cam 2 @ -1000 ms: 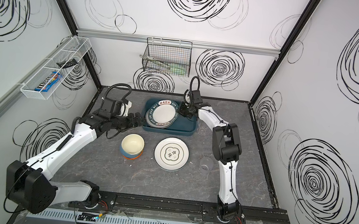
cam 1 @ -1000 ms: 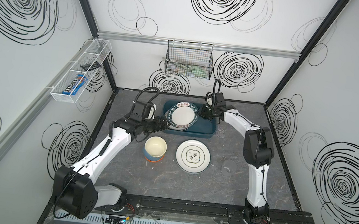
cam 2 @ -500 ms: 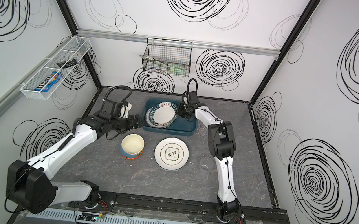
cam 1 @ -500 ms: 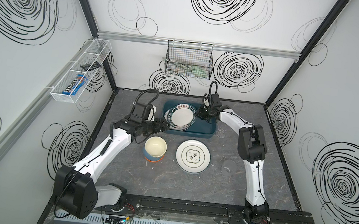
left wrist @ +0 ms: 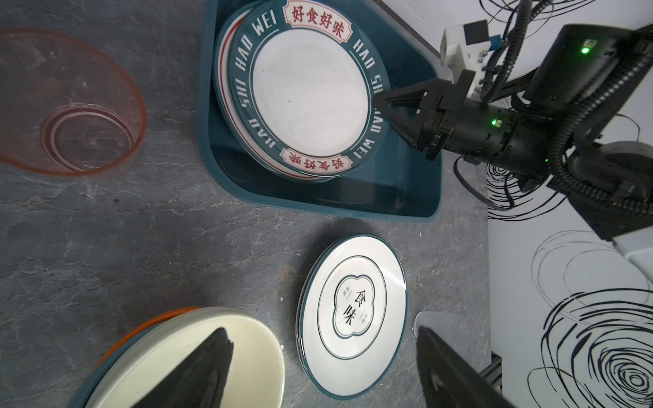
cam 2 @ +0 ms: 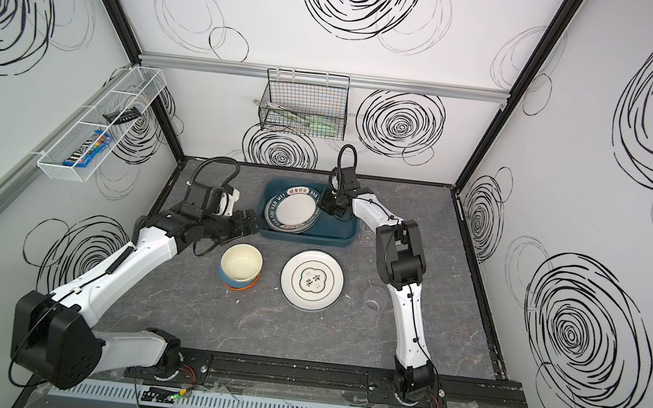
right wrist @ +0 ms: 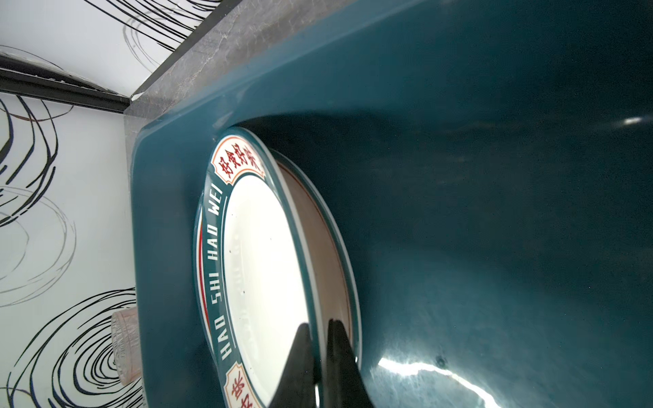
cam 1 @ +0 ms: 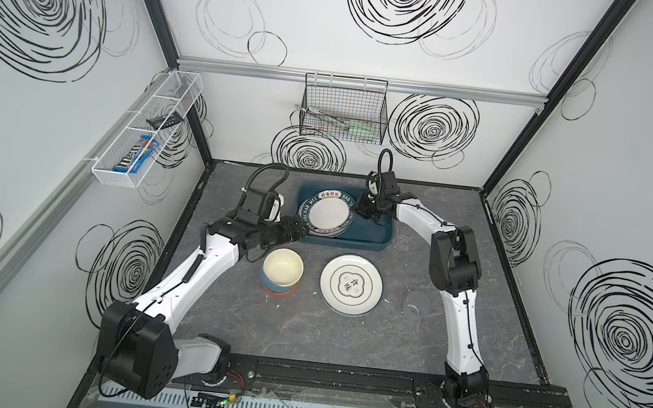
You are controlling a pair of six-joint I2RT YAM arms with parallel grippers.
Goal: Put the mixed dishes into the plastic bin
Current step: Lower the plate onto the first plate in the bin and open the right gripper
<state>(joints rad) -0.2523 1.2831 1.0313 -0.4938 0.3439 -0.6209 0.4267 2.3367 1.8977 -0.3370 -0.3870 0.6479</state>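
At left, my left claw (cam 1: 297,230) hangs spread wide, holding nothing, at the near left corner of the teal plastic bin (cam 1: 371,235). It is close to the nested bowls (cam 1: 283,269), which stand on the grey table (cam 1: 301,336) outside the bin. Centre: two banded plates lie stacked in the bin's left half. My right claw (right wrist: 318,353), over the bin's middle, is pinched tight on the rim of the top plate (cam 1: 328,213), whose edge is raised off the lower plate (right wrist: 328,247). In front of the bin, a white plate (cam 1: 351,285) sits on the table. At right, a clear tumbler (cam 1: 413,307) stands near my right arm.
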